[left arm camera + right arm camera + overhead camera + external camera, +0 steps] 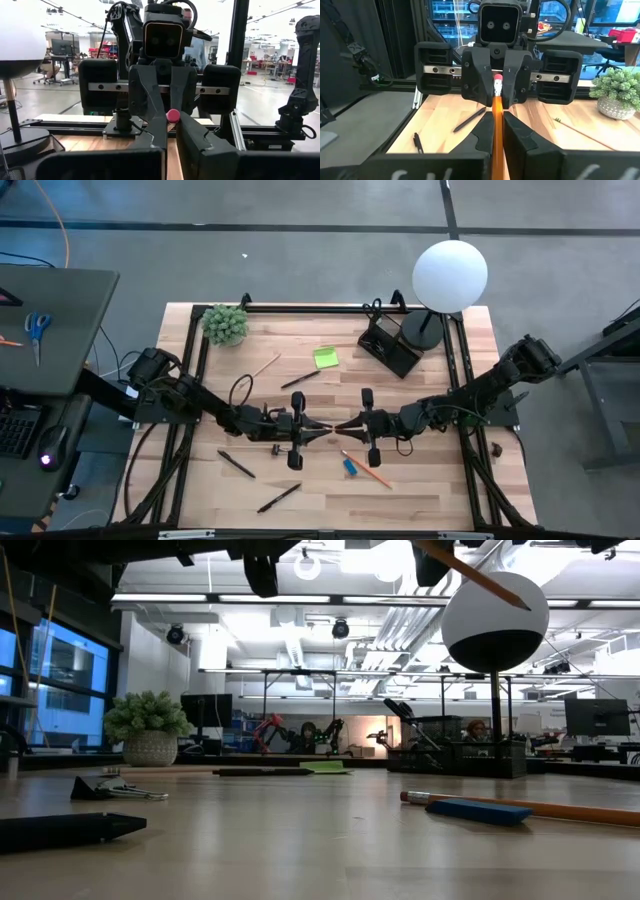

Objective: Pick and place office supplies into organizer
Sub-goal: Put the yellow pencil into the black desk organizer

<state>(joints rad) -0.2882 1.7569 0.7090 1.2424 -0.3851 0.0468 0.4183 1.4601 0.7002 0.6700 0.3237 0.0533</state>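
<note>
Well short of the organizer [388,345], above mid-tabletop [420,480], we see the left claw [318,429] and right claw [345,427] meeting tip to tip, both clamped on one orange pencil [497,127]. Pens [236,464], sticky-note pad [325,357] and blue piece [350,467] remain loose; most placing is left.

Globe lamp [450,275] — potted plant [226,324] (blue-handled scissors [38,330]).

organizer [389,347] at table [420,490] rear right, beside lamp [448,278]; plant [225,324] rear left | both hands meet mid-table
</note>
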